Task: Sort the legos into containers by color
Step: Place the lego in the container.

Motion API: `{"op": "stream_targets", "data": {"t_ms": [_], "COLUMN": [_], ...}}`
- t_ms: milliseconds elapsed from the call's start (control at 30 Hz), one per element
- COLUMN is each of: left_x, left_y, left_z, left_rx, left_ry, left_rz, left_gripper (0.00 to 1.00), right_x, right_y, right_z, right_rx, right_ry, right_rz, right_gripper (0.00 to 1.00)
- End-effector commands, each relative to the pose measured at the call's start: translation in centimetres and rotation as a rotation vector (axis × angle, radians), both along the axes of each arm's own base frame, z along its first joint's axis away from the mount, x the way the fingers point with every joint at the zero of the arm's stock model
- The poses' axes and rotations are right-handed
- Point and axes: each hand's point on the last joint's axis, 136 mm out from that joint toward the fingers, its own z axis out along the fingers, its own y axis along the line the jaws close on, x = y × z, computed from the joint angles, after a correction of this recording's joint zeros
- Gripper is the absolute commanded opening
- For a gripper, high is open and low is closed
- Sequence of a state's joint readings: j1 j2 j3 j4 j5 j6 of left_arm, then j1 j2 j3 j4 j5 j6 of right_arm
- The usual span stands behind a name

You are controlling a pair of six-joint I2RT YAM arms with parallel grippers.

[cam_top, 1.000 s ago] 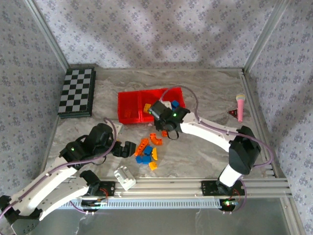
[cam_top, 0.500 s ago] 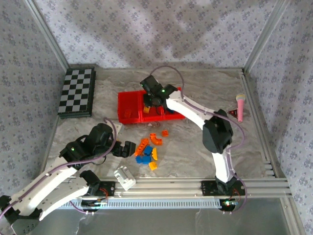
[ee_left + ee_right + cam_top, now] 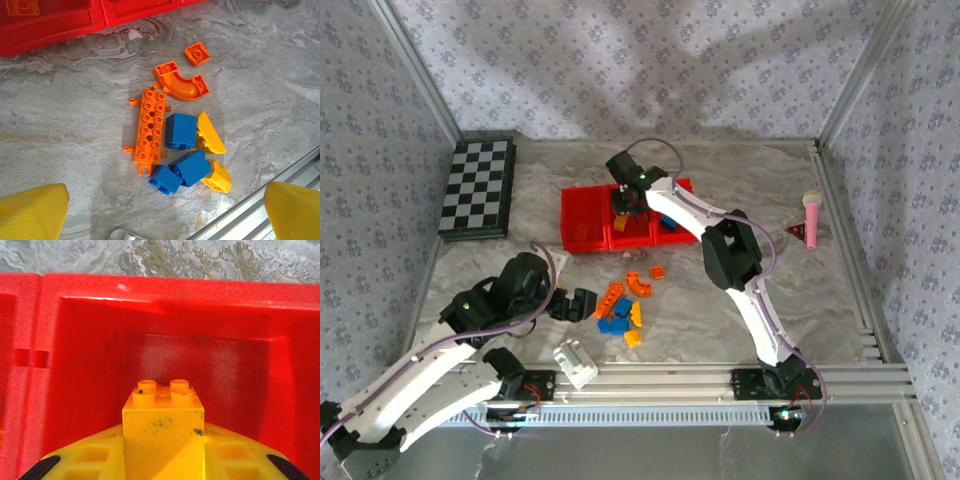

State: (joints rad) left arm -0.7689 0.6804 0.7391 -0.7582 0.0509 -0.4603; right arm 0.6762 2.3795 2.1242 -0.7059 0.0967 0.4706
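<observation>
Three joined red bins (image 3: 582,212) stand at the table's middle back. My right gripper (image 3: 626,200) hangs over the middle bin, shut on a yellow studded brick (image 3: 163,432) above that red bin's floor (image 3: 192,360). In front of the bins lies a loose pile: a long orange plate (image 3: 149,129), an orange curved piece (image 3: 180,85), a small orange tile (image 3: 197,53), three blue bricks (image 3: 180,131) and two yellow pieces (image 3: 210,134). My left gripper (image 3: 578,303) stands open just left of the pile (image 3: 623,312), with its yellow pads (image 3: 30,212) wide apart and nothing between them.
A black-and-white checkered board (image 3: 477,187) lies at the far left. A white blocky object (image 3: 576,363) sits by the near aluminium rail (image 3: 720,375). A pink toy microphone (image 3: 811,215) and a small red piece (image 3: 796,231) lie at the right. An orange brick (image 3: 22,6) rests in the left bin.
My right arm has swung across and down to the middle bin, carrying the yellow brick. The left arm has stayed still.
</observation>
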Motion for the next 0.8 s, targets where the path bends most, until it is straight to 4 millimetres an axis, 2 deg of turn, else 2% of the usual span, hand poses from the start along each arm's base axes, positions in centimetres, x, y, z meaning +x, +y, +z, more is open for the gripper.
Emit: {"op": "stream_targets", "data": {"t_ms": [0,67,167,267,367,533,767], "left_x": [0.1,0.1,0.1,0.1,0.1,0.1,0.1], "left_y": [0.0,0.0,-0.1,-0.1,-0.1,-0.1,-0.1], "left_z": [0.3,0.2,0.1,0.2,0.1,0.2,0.1], "left_rx": [0.002,0.003,0.004,0.003,0.004,0.001,0.004], "left_ry": [-0.024,-0.022,-0.019,-0.02,-0.018,-0.018,-0.018], "left_rz": [-0.007,-0.007,-0.009,-0.01,-0.01,-0.013,-0.01], "left_gripper": [1.0,1.0,1.0,1.0,1.0,1.0,1.0], "right_x": [0.9,1.2,1.4,1.5,1.4,0.3,-2.9], "right_y": [0.4,0.5,0.5,0.5,0.4,0.4,-0.3], "right_z": [0.5,0.7,1.5,3.3,5.8,11.1,17.5], "right_rx": [0.019,0.024,0.019,0.011,0.005,0.02,0.044], "right_ry": [-0.028,-0.045,-0.069,-0.103,-0.14,-0.21,-0.288], "right_rz": [-0.03,-0.027,-0.025,-0.03,-0.031,-0.024,-0.002], "right_gripper": [0.32,0.36,0.49,0.59,0.63,0.67,0.67]}}
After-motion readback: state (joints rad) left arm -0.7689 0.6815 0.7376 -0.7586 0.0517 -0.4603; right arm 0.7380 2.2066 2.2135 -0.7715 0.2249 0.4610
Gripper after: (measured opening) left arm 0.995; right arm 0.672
